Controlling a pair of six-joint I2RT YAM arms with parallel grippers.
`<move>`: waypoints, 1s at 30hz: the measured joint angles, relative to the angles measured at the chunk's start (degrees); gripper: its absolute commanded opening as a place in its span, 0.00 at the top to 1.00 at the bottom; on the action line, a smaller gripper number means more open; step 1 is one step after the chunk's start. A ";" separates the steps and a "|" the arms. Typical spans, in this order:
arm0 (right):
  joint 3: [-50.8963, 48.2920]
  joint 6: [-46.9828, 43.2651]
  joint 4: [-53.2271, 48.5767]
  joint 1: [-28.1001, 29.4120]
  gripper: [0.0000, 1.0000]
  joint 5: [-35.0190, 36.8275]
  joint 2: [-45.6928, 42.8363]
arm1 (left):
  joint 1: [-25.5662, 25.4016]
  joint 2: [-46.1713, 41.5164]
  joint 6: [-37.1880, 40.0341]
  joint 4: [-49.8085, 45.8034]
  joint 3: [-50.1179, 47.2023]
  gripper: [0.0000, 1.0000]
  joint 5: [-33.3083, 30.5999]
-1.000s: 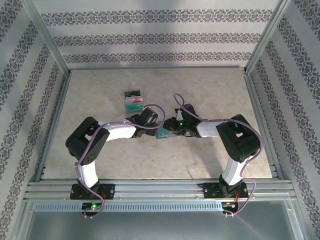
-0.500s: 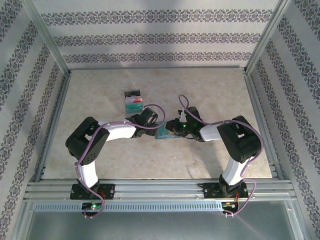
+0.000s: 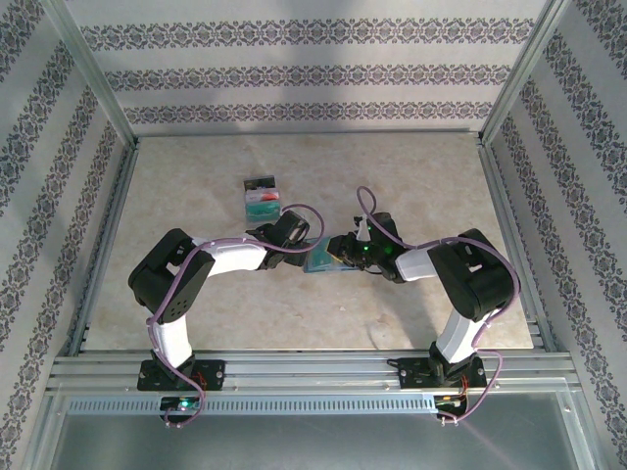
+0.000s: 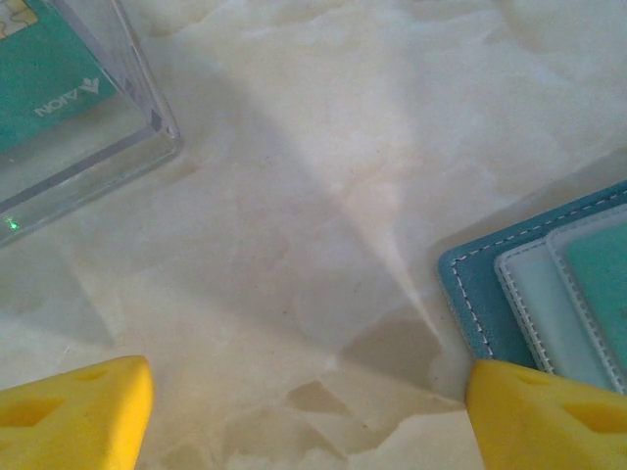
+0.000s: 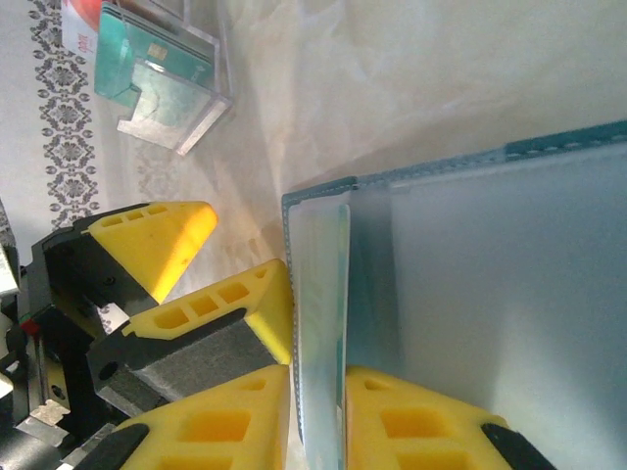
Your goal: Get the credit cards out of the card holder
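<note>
Partway, by my reading: red and teal credit cards (image 3: 262, 203) lie in a clear case (image 4: 147, 137), upper left of centre. One teal card (image 4: 600, 279) sits in the card holder (image 4: 480, 294), mid-worktop. Right fingers (image 5: 411, 421) are closing on the holder's pale inner panel; left fingers (image 4: 69, 411) are wide apart and empty, just beside it.

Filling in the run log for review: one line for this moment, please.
left gripper: open, at card holder corner | right gripper: closing on holder's pale inner panel | clear box: teal card inside
</note>
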 measured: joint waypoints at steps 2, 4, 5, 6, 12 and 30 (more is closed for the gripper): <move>-0.31 0.37 0.20 -0.22 0.79 0.00 0.00 | 0.04 0.00 0.02 0.00 0.00 0.16 0.00; -0.59 0.42 0.61 -0.28 0.80 0.00 -0.02 | 0.20 0.00 0.04 0.00 0.00 0.16 0.09; -0.72 0.44 0.85 -0.50 0.80 -0.02 -0.02 | 0.24 0.00 0.04 0.00 0.00 0.16 0.17; -0.90 0.52 1.18 -0.59 0.81 -0.02 -0.02 | 0.26 0.00 0.04 0.00 0.00 0.16 0.24; -1.81 0.74 2.10 -1.33 0.85 -0.13 -0.55 | 0.31 0.00 0.04 0.00 0.00 0.16 0.26; -3.93 0.61 2.51 -2.97 1.00 -0.17 -3.02 | 0.33 0.00 0.07 0.02 0.00 0.16 0.26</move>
